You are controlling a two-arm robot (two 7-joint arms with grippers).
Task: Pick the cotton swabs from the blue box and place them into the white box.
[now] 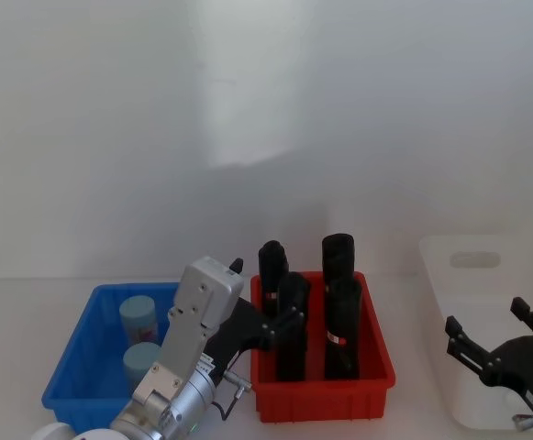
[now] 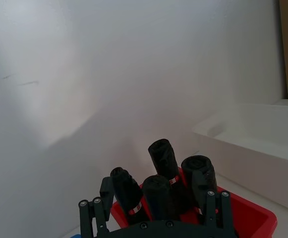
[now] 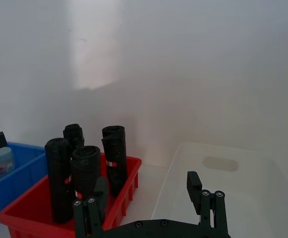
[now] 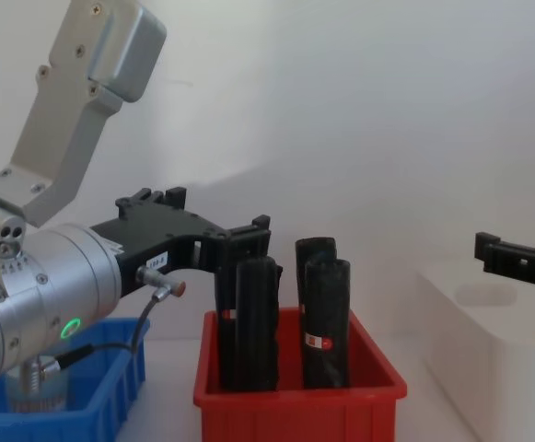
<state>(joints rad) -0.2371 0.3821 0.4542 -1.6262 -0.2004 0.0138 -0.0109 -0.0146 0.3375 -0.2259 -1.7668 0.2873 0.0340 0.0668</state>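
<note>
1. The blue box (image 1: 69,367) sits at the left of the white table (image 1: 0,321). Two jars of cotton swabs (image 1: 138,316) stand upright in it, one behind the other, pale blue caps up.
2. In the right wrist view, one jar shows a light label with a pink mark. No writing on it can be read.
3. The red bin (image 1: 326,399) stands just right of the blue box and holds four upright black rolls (image 1: 338,252). Each roll has a red-and-white band, and any print on the bands is too small to read.
4. The white box (image 1: 475,275) is at the far right, apart from the red bin. It has an oval handle recess in its far wall, and no jars are visible inside it.
5. The left arm crosses the near right corner of the blue box. The left gripper (image 2: 152,186) hangs over the left side of the red bin, level with the tops of the rolls. Its fingers are spread wide with nothing between them. I cannot tell whether it touches a roll.
6. A small white sticker (image 4: 161,261) on the left gripper's body carries characters I cannot make out. A green light (image 4: 69,325) glows on the arm's silver joint.
7. The right gripper (image 3: 147,181) hovers above the near part of the white box, fingers apart and empty.
</note>
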